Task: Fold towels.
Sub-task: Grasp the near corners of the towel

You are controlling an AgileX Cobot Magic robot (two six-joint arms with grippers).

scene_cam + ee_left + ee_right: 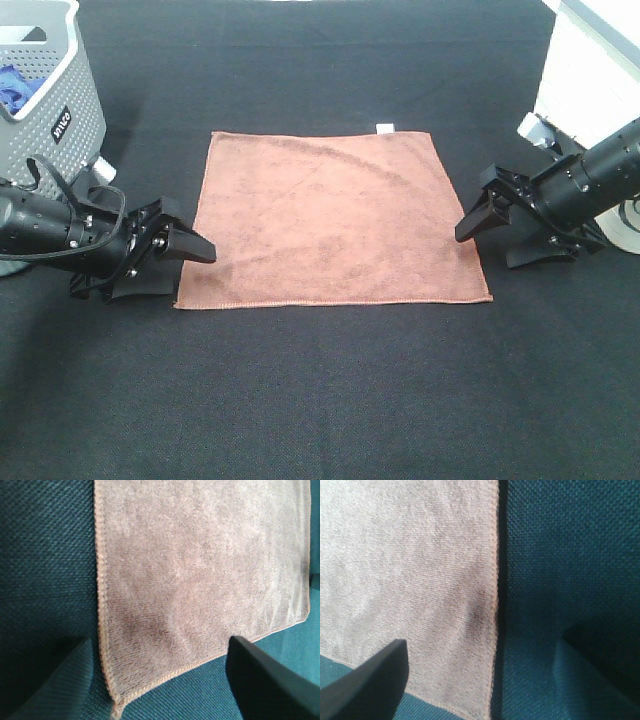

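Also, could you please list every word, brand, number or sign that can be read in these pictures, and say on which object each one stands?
Grey basket: one short white word printed sideways on its wall, too blurred to read with certainty.
White tag on the far edge of the towel: too small to show any text.
Nothing else in any view carries writing.

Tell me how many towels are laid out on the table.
1: the reddish-brown towel lies flat, centred on the table. The grey basket, far left, could hide others.
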